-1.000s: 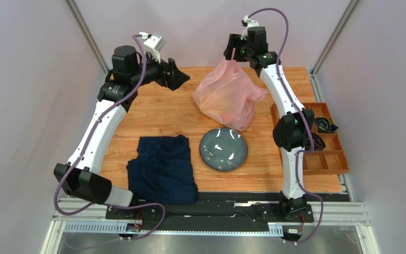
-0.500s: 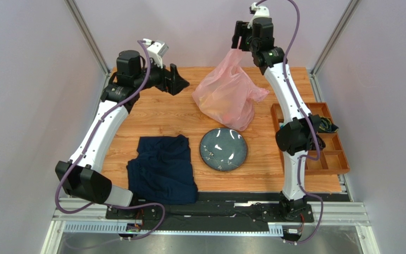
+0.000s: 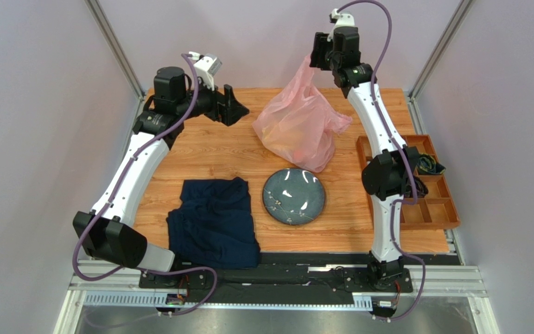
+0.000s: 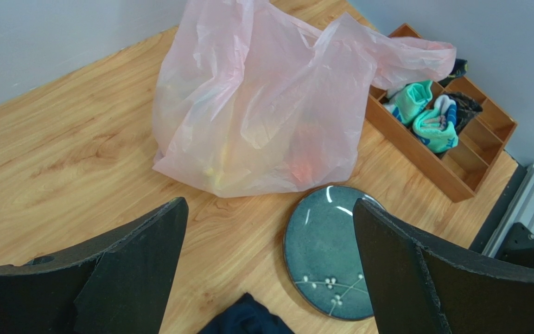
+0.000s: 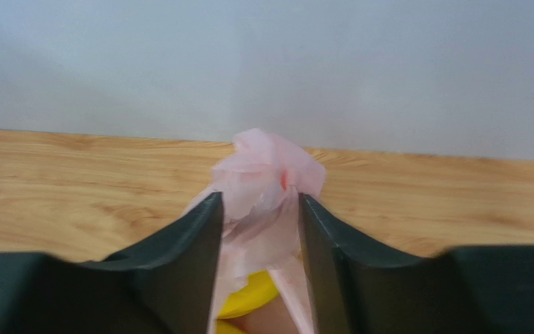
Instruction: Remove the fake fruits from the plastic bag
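Observation:
The pink plastic bag (image 3: 299, 124) stands on the far middle of the wooden table, pulled up to a peak. My right gripper (image 3: 314, 61) is closing on that bunched top, seen between its fingers in the right wrist view (image 5: 266, 181). Fake fruits show as bright yellow through the bag's opening and as dim yellow and red blurs through the plastic (image 4: 297, 163). My left gripper (image 3: 233, 104) is open and empty, held above the table left of the bag; the bag (image 4: 263, 104) lies ahead of it.
A dark grey-blue plate (image 3: 293, 197) lies in front of the bag, also in the left wrist view (image 4: 332, 250). A dark navy folded cloth (image 3: 214, 223) lies front left. A wooden compartment tray (image 3: 423, 195) with socks (image 4: 426, 115) stands at the right edge.
My right gripper has risen with the bag's top, stretching the bag upward. My left gripper has lowered slightly.

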Robot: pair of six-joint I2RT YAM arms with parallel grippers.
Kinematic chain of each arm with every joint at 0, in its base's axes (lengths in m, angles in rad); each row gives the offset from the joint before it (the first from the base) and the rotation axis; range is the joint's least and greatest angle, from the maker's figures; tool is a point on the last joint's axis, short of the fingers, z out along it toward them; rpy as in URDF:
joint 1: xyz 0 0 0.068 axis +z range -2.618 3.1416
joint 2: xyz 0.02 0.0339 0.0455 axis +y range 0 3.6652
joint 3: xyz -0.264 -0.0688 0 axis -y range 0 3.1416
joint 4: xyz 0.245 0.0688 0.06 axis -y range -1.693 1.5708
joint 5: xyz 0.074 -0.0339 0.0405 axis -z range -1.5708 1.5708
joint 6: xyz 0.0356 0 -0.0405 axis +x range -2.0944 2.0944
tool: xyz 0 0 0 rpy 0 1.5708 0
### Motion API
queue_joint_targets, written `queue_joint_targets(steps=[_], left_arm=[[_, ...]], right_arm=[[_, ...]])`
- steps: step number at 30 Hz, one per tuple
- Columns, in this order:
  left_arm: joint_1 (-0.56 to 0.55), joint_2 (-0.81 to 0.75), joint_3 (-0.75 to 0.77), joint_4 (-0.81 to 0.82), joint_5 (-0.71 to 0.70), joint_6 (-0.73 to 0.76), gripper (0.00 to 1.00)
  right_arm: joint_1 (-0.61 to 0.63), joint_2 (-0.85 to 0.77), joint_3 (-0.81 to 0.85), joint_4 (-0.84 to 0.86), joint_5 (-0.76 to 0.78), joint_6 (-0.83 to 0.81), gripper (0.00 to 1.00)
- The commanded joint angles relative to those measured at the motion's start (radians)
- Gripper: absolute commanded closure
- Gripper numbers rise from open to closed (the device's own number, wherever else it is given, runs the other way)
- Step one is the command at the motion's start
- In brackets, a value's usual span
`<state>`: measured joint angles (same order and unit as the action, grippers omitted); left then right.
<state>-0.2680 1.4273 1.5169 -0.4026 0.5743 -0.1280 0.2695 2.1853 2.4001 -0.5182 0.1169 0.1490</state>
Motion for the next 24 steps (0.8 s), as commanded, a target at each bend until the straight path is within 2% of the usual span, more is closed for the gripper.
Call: queue_joint_targets(steps=[1,2,3,5,10,15,18,19,20,21,22,24], left_arm=[[-0.002,-0.005,0.011,-0.001,-0.005,0.042,0.02],[0.000,-0.002,0.015,-0.007,-0.011,0.077,0.02],[-0.002,-0.001,0.022,-0.019,-0.019,0.097,0.02],[-0.002,-0.001,0.034,-0.031,-0.045,0.172,0.02],[-0.002,-0.022,0.029,-0.041,-0.139,0.298,0.01],[-0.002,-0.065,-0.023,0.014,-0.174,0.323,0.01],[-0.002,-0.090,-0.047,0.022,-0.165,0.318,0.01],[-0.002,-0.099,-0.055,0.022,-0.166,0.311,0.01],[-0.002,-0.103,-0.063,0.028,-0.171,0.306,0.01],[-0.002,-0.108,-0.078,0.034,-0.192,0.297,0.01],[-0.002,-0.120,-0.086,0.048,-0.211,0.275,0.01],[-0.002,-0.142,-0.103,0.064,-0.279,0.245,0.01]], right_arm=[[0.002,0.016,0.021,0.046,-0.199,0.034,0.63],[0.010,0.013,0.024,0.049,-0.229,0.031,0.70],[0.014,0.010,0.024,0.050,-0.256,0.024,0.87],[0.036,-0.011,0.013,0.049,-0.313,0.032,1.00],[0.137,-0.076,-0.053,0.064,-0.492,0.155,1.00],[0.256,-0.116,-0.071,0.116,-0.618,0.303,1.00],[0.315,-0.102,-0.052,0.144,-0.686,0.304,1.00],[0.330,-0.099,-0.044,0.133,-0.681,0.273,0.95],[0.333,-0.098,-0.041,0.124,-0.662,0.271,0.66],[0.323,-0.104,-0.044,0.112,-0.601,0.276,0.52],[0.312,-0.111,-0.050,0.097,-0.583,0.287,0.32],[0.268,-0.156,-0.090,0.089,-0.586,0.294,0.12]])
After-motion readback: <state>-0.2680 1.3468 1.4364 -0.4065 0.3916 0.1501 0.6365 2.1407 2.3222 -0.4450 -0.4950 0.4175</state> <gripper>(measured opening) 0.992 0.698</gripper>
